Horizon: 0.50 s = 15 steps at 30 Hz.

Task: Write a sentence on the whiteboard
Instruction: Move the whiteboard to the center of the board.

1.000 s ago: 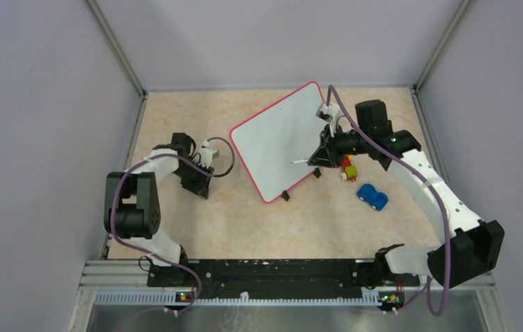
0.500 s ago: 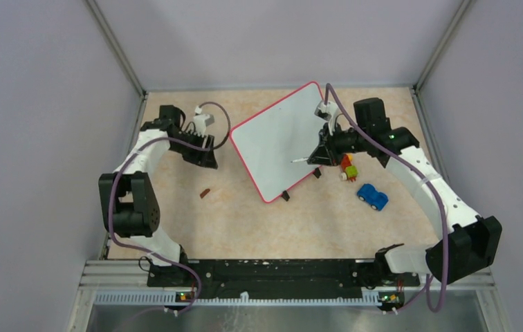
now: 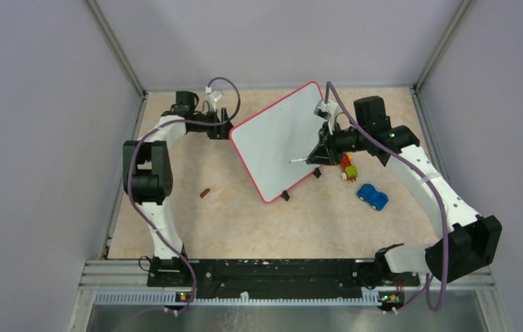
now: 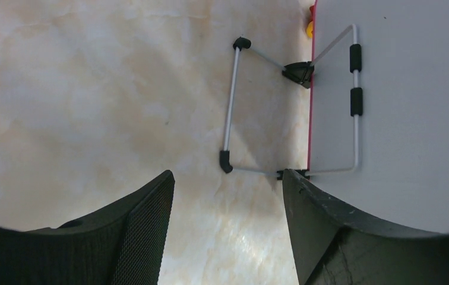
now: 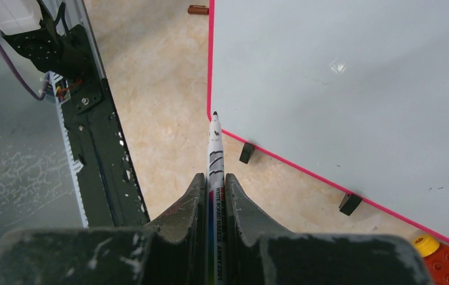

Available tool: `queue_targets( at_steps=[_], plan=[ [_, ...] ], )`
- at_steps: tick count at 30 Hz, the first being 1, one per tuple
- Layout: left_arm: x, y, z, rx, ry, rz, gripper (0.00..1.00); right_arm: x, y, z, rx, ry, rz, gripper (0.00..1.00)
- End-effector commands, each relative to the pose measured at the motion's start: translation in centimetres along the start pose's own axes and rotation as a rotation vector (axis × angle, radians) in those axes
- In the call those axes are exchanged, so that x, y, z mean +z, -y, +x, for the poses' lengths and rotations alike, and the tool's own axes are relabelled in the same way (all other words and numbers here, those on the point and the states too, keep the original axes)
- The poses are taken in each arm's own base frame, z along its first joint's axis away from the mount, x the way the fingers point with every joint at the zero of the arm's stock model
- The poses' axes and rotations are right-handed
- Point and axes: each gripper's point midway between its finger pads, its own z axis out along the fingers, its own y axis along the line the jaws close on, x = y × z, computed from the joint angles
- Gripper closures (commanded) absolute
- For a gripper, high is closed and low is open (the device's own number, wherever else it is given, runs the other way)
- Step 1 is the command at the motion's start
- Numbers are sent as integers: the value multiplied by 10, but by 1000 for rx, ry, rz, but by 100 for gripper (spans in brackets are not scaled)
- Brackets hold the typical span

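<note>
Top view: your whiteboard (image 3: pixel 272 142) stands tilted at the far middle of the table (image 3: pixel 259 221), turned at an angle to its edges. Your left gripper (image 3: pixel 221 128) sits just beside the board's left corner. Your right gripper (image 3: pixel 316 156) is at the board's right edge and points a marker (image 3: pixel 299 160) over the white face. Whether the tip touches cannot be told. A blue toy car (image 3: pixel 372 196) and toy blocks (image 3: pixel 347 168) lie right of the board, and a small brown piece (image 3: pixel 205 193) lies to its left.

Left wrist view: your left gripper (image 4: pixel 228 237) has its jaws well apart with nothing between them. Ahead of it are the board's grey back (image 4: pixel 406 130) and its wire stand (image 4: pixel 229 107).

Right wrist view: your right gripper (image 5: pixel 213 178) is clamped on the marker (image 5: pixel 215 148). The marker's tip is just beside the board's pink rim (image 5: pixel 210 71).
</note>
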Motion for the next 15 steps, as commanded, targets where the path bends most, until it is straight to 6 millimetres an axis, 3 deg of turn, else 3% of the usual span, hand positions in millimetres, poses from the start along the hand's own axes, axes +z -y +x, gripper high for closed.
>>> queue_targets(
  at_steps=[1,9,15],
  plan=[
    [43,18,-17,9,13,144,27,-14,-20,-21,-91,55,-36,100],
    [111,9,7,15,-82,192,22,-20,-29,-13,-106,38,-53,100],
    [141,20,29,24,-152,263,23,-22,-28,-9,-108,23,-38,100]
  ],
)
